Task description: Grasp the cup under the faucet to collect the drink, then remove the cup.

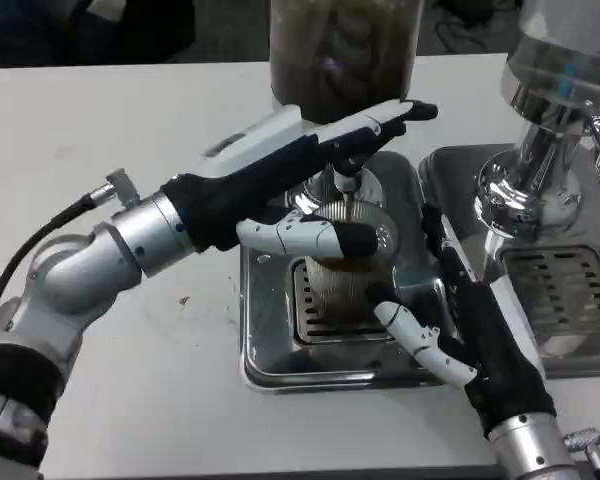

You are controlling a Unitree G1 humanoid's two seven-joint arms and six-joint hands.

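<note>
A clear ribbed cup [342, 285] holding brown drink stands on the grille of a steel drip tray [265, 350], right under the faucet [346, 183]. A thin stream runs from the faucet into the cup. My left hand [300, 160] reaches over the faucet from the left, its fingers [395, 112] lying on the tap's top and its thumb stretched below, in front of the cup's rim. My right hand [475, 335] is open beside the cup on the right, thumb at the cup's lower front and fingers along its far side.
The dispenser jar [345, 50] of brown drink rises behind the faucet. A second chrome dispenser [550, 150] with its own drip tray [560, 290] stands close on the right, beside my right forearm. White tabletop [130, 120] spreads to the left.
</note>
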